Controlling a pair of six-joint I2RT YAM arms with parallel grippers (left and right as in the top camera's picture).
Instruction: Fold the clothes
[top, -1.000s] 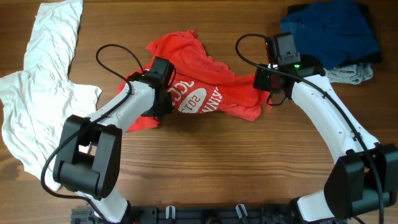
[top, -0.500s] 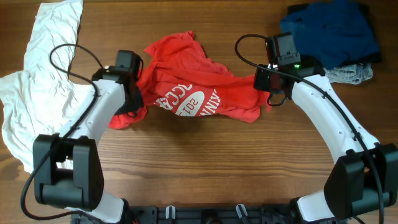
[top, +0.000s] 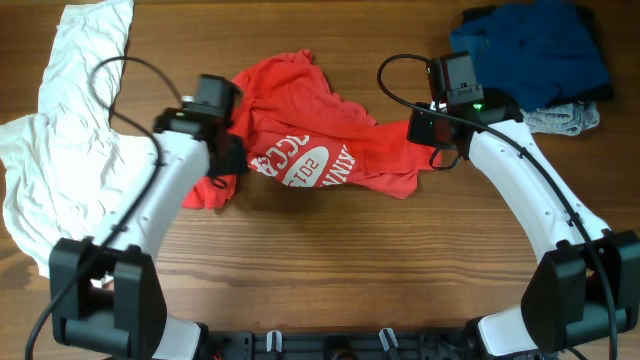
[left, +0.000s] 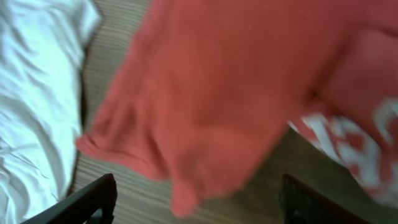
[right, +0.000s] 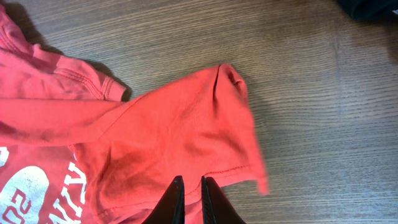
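The red T-shirt (top: 330, 130) lies crumpled mid-table with its white chest lettering (top: 305, 165) facing up. My left gripper (top: 226, 156) hovers over the shirt's left sleeve (left: 186, 106); in the left wrist view the gripper (left: 202, 202) is open, its fingers (left: 93, 199) wide apart and off the cloth. My right gripper (top: 420, 133) sits at the shirt's right sleeve (right: 205, 137). In the right wrist view that gripper (right: 191, 183) is shut and empty, above the red cloth.
A large white shirt (top: 60, 120) is spread along the left edge, close beside the red sleeve (left: 31, 93). A dark blue garment (top: 530, 50) and a grey piece (top: 565, 118) lie at the back right. Bare wood shows in front of the shirt.
The left gripper dragged the left sleeve out to the left, then opened and let it go. The right arm has stayed in place above its sleeve.
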